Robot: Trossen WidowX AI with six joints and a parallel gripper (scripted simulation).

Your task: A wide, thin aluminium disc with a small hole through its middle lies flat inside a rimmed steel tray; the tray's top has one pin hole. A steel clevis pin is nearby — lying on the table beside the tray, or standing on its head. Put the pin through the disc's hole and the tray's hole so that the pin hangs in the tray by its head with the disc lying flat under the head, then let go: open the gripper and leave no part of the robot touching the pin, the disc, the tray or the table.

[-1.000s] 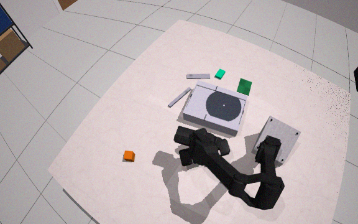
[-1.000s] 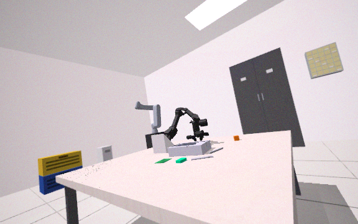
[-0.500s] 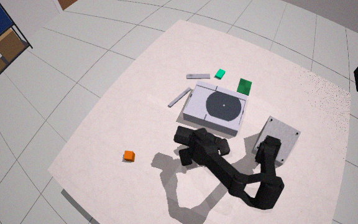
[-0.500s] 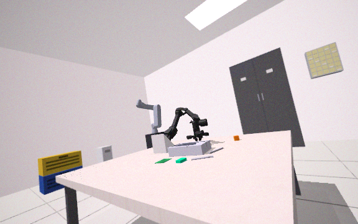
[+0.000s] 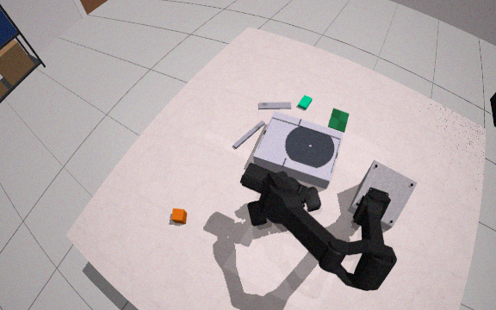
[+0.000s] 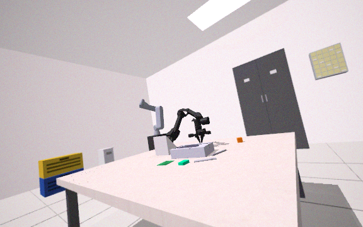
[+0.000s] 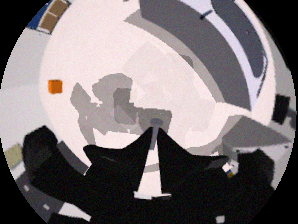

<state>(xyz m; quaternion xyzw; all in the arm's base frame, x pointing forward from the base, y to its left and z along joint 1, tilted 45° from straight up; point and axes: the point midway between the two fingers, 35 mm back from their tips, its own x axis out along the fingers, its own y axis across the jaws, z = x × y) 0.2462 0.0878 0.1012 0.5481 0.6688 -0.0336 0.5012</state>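
Observation:
The dark disc [image 5: 297, 151] [image 6: 188, 146] [image 7: 245, 35] lies flat in the pale tray [image 5: 267, 144] [image 6: 188, 154] [image 7: 185, 37], with a small light spot at its middle. My gripper [image 6: 201, 142] [image 7: 154, 129] is beside the tray, fingers pointing down, tips low near the table. It is shut on the grey pin [image 7: 156, 121]. In the wrist view the pin's round head shows just beyond the fingertips and its shank runs back between the fingers, so it looks head-down. Whether the head touches the table cannot be told. The top view has the fingertips and pin hidden under the arm.
Two grey bars [image 5: 275, 105] [image 5: 248, 134] lie past the tray's far left corner. A teal block [image 5: 305, 102] [image 6: 183, 162] and a green square [image 5: 338, 120] [image 6: 165, 162] lie beyond the tray. An orange cube [image 5: 179, 215] [image 6: 239, 139] [image 7: 55, 86] is off to the left.

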